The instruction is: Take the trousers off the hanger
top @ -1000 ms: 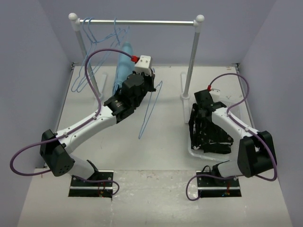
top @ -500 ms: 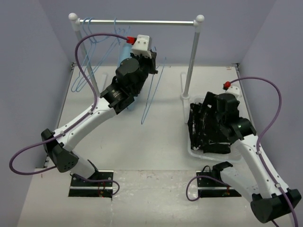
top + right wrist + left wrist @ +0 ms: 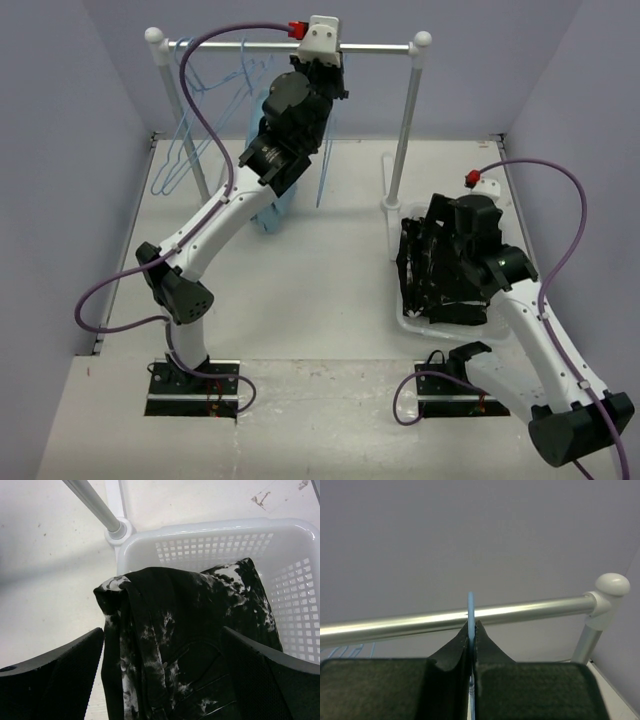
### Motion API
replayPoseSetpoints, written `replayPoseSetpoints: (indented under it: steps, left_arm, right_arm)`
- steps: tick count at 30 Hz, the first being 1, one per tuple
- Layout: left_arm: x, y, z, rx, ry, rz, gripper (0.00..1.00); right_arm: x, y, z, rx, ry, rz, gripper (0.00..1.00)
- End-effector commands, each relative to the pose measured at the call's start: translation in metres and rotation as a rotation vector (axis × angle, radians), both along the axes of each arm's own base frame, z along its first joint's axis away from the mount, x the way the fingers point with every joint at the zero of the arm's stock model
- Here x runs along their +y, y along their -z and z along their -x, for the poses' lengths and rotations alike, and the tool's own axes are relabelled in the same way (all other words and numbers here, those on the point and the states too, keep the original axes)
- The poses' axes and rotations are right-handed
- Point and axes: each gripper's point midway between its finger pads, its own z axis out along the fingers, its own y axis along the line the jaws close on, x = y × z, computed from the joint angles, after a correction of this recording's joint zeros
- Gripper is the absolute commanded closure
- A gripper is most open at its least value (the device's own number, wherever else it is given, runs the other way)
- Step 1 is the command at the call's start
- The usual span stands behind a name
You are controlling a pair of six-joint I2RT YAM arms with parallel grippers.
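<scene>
Crosswise rail (image 3: 520, 611) sits just beyond left gripper (image 3: 471, 630) tips. Directly below right gripper (image 3: 165, 680), fingers spread wide, the basket (image 3: 295, 595) holds the bundled trousers (image 3: 190, 625), off any hanger. Upright hanger (image 3: 470, 606) wire is clamped in left gripper, its top at rail height. The left arm is nearer, and has risen from mid-table a second ago.

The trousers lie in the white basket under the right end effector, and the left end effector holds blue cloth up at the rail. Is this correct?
Not cloth: the left wrist view shows the left end effector shut on the hanger, a thin blue wire, at the rail. The rest is right.
</scene>
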Motion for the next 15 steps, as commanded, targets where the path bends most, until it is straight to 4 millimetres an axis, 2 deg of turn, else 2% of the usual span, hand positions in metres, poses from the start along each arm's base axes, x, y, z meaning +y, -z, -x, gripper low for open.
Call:
replayPoseSetpoints:
  steps: [1,9,13,15]
  left_arm:
    - [0.02,-0.048,0.009,-0.115,-0.015,0.052,1.0]
    - [0.021,-0.067,0.0,-0.185,-0.003,0.062,1.0]
    - [0.024,-0.057,-0.014,-0.172,-0.003,0.06,1.0]
    - [0.022,-0.046,-0.024,-0.148,0.018,0.058,1.0]
  right_arm:
    - [-0.003,-0.015,-0.012,-0.045,0.017,0.019,0.01]
    - [0.002,-0.006,-0.021,-0.019,0.012,0.017,0.01]
    - [0.003,-0.002,-0.024,-0.006,0.017,0.016,0.01]
    - [0.004,-0.001,-0.025,-0.002,0.013,0.014,0.01]
